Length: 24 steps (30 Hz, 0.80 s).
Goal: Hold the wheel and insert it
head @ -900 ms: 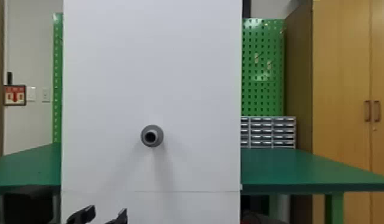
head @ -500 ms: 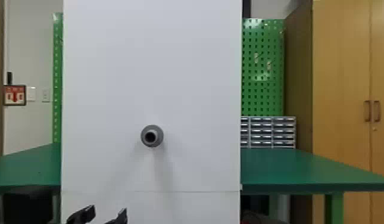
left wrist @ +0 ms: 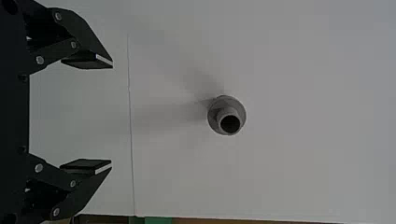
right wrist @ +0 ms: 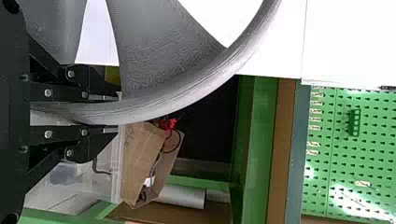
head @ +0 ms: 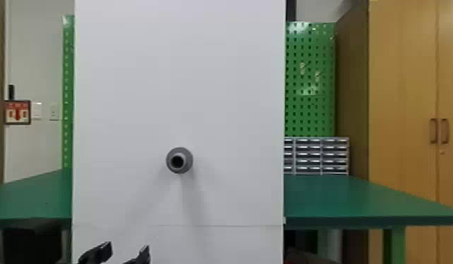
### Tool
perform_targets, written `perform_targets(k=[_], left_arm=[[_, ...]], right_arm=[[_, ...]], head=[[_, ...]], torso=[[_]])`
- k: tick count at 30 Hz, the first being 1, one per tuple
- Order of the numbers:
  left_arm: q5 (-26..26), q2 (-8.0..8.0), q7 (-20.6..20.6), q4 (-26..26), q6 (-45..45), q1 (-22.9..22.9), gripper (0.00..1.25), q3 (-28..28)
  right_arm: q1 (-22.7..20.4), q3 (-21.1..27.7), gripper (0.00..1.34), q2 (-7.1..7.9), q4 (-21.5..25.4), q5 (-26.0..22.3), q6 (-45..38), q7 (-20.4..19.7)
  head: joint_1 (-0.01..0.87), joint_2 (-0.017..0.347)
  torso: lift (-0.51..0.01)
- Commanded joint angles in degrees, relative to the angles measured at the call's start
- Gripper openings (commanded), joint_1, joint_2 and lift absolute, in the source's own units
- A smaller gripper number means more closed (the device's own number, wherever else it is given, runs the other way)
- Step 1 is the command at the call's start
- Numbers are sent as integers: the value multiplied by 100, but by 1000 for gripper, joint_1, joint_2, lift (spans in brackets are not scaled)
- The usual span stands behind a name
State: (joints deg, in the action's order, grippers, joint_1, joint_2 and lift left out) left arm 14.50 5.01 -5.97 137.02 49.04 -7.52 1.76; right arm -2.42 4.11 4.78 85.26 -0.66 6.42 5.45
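Observation:
A grey hub post (head: 179,160) with a dark round hole sticks out of the white panel. My left gripper (head: 125,253) is at the bottom edge of the head view, below and left of the post. In the left wrist view the left gripper (left wrist: 112,114) stands open, nothing between its fingers, and the post (left wrist: 227,115) lies beyond their tips. In the right wrist view my right gripper (right wrist: 116,114) is shut on the rim of the grey wheel (right wrist: 161,51), one finger on each side of it. Broad spokes run inward from the rim.
The tall white panel (head: 218,87) stands before a green table (head: 341,196). Behind are a green pegboard (head: 309,80), a small drawer unit (head: 322,155) and a wooden cabinet (head: 404,87). In the right wrist view, an open cardboard box (right wrist: 144,158) lies beyond the wheel.

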Motion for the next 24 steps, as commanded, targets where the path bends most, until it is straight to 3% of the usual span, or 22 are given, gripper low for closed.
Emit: perform_targets(k=[1, 7, 15, 20, 24], left_arm=[[1, 0, 8, 0, 0, 13, 761, 8], [9, 0, 17, 0, 0, 22, 761, 17], [9, 0, 17, 0, 0, 22, 761, 8], [1, 0, 26, 0, 0, 22, 761, 0], [1, 0, 35, 0, 0, 22, 761, -9]], right_arm=[[5, 37, 124, -56, 61, -5, -70, 0], [40, 55, 124, -170, 483, 145, -475, 0], [75, 204, 123, -461, 1274, 452, -1072, 0], [172, 117, 123, -452, 1907, 487, -1837, 0], [268, -33, 123, -355, 2320, 566, -2426, 0]], head=[[0, 21], [0, 21], [0, 21], [0, 21], [0, 21]], torso=[[-490], [-490], [-490], [-490], [-490]])
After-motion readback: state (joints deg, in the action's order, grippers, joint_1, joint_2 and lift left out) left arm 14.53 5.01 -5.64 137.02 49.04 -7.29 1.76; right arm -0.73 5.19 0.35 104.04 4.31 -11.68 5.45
